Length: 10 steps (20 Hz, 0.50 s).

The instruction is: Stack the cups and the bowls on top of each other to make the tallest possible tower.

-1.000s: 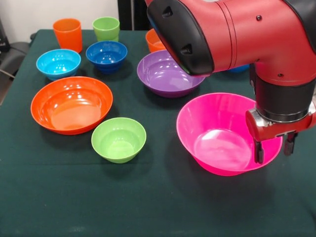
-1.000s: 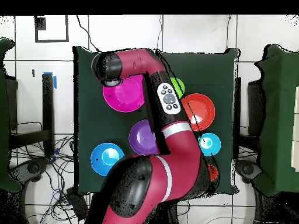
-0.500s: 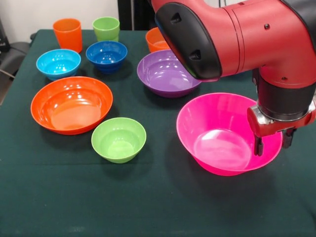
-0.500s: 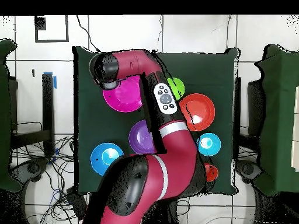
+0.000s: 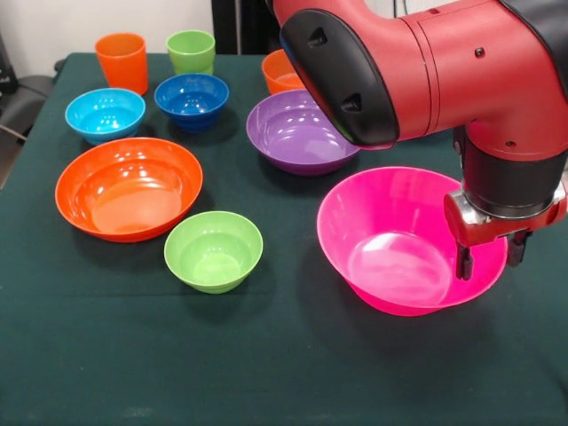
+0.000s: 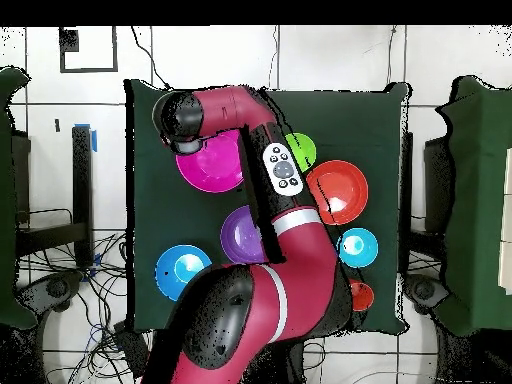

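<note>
Since a second ago the arm has shifted a little toward the right of the front view but the gripper has hardly moved and still straddles the rim of the large pink bowl: one of its fingers hangs inside the bowl against the wall and the other sits just outside, so the fingers are spread apart with the rim between them, and whether they pinch it I cannot tell. That pink bowl rests on the dark green surface at the front right. Behind it sits the purple bowl, partly hidden by the arm, with a small orange bowl beyond. On the left lies the wide orange bowl, the small lime-green bowl just beside it, and farther back the light-blue bowl and dark-blue bowl. An orange cup and a green cup stand upright at the back. Overhead, a big blue bowl lies apart from the rest.
</note>
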Available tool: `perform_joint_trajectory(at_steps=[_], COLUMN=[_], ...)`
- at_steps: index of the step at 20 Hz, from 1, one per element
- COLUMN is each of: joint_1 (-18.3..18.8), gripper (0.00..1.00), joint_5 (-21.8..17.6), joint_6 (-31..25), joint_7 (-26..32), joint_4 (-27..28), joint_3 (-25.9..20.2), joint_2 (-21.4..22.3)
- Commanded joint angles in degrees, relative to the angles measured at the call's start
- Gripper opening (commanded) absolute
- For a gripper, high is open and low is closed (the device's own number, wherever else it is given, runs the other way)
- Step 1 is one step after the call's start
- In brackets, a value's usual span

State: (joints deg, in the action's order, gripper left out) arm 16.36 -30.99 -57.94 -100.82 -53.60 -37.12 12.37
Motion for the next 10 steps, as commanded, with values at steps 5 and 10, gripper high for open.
perform_joint_trajectory(at_steps=[5, 10], joint_1=[-1.13, -1.46], gripper=[1.00, 1.00], joint_5=[-2.54, -2.90], joint_6=[-2.95, -2.82], joint_7=[8.69, 6.10], joint_4=[0.07, -0.32], joint_3=[2.74, 4.20], joint_2=[0.01, 0.95])
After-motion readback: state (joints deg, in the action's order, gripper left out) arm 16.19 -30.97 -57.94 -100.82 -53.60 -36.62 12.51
